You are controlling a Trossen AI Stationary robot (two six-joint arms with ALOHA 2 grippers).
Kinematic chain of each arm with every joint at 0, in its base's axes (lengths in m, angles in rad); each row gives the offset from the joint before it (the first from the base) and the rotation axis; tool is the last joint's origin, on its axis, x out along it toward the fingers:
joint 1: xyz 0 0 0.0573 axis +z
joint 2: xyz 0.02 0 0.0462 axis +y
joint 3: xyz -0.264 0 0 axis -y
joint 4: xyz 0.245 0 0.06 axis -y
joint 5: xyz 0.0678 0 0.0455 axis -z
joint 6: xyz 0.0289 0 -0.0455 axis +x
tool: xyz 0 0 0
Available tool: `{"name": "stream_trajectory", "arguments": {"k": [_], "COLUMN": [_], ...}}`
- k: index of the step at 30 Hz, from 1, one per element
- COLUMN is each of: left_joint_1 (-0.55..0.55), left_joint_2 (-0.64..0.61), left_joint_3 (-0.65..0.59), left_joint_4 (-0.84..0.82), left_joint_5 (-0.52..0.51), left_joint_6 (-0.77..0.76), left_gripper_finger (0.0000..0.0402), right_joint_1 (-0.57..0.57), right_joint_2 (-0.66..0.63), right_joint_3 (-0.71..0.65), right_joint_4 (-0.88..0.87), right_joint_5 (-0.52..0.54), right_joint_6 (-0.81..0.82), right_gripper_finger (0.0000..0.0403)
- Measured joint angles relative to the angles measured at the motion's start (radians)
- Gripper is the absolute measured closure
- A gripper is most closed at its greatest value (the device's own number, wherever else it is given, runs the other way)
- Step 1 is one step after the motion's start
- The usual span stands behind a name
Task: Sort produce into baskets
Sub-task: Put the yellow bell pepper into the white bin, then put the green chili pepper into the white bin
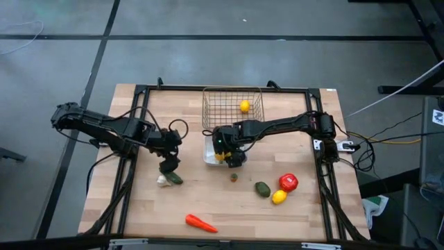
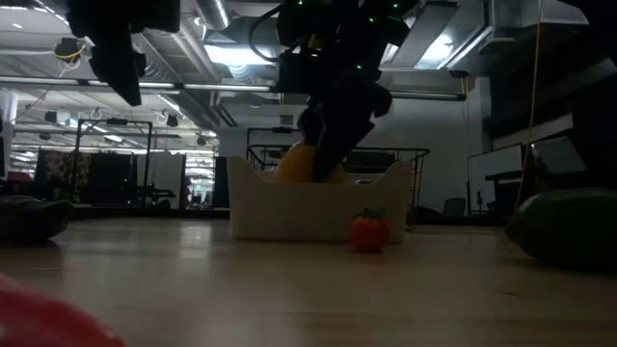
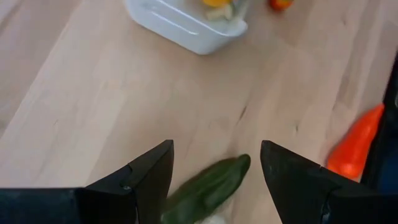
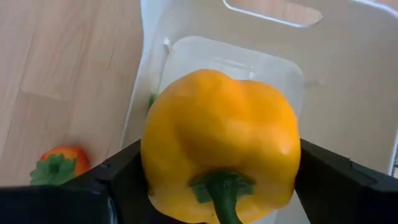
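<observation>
My right gripper (image 1: 229, 151) is shut on a yellow bell pepper (image 4: 221, 152) over the white tray (image 1: 209, 154); the pepper also shows in the low view (image 2: 301, 164), partly below the tray's rim (image 2: 318, 207). My left gripper (image 3: 214, 165) is open and empty, above a long green pepper (image 3: 205, 186) that lies on the table beside white garlic (image 1: 162, 181). The wire basket (image 1: 232, 104) holds a lemon (image 1: 244, 106). A carrot (image 1: 200, 222), an avocado (image 1: 261, 188), a tomato (image 1: 288, 182) and another lemon (image 1: 279, 197) lie on the table. My right gripper pinches the yellow pepper by its two opposite sides (image 4: 152, 158) between its two fingers (image 4: 109, 177). The green stem (image 4: 222, 190) points back toward the wrist. The fingers come from above, slanting down into the tray. Whether the pepper rests on the tray's floor I cannot tell.
A small red fruit with a green top (image 1: 234, 176) lies just in front of the tray; it also shows in the low view (image 2: 369, 231). A black frame (image 1: 139, 94) runs along the table's edges. Bare wood lies between the tray and the carrot.
</observation>
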Motion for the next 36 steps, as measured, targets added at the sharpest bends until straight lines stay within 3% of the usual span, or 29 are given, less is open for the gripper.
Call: {"name": "stream_trajectory", "arguments": {"k": [9,16,25,36], "left_joint_1": [-0.108,-0.174,-0.219,-0.239], "left_joint_2": [0.062,0.153,0.291,0.434], "left_joint_3": [0.000,0.000,0.000,0.000], "left_joint_4": [0.003,0.013,0.086,0.159], "left_joint_5": [0.000,0.000,0.000,-0.002], "left_joint_6": [0.053,0.162,0.241,0.279], "left_gripper_finger": [0.0164,0.0164,0.0164,0.0164], "right_joint_1": [0.000,0.000,0.000,0.000], "right_joint_2": [0.000,0.000,-0.013,-0.142], "right_joint_3": [0.000,0.005,0.150,0.179], "right_joint_4": [0.021,-0.001,-0.195,-0.369], "right_joint_5": [-0.032,0.013,0.013,0.013], "right_joint_6": [0.003,0.003,-0.001,0.006], "right_gripper_finger": [0.0008,0.0027,0.0031,0.0031]}}
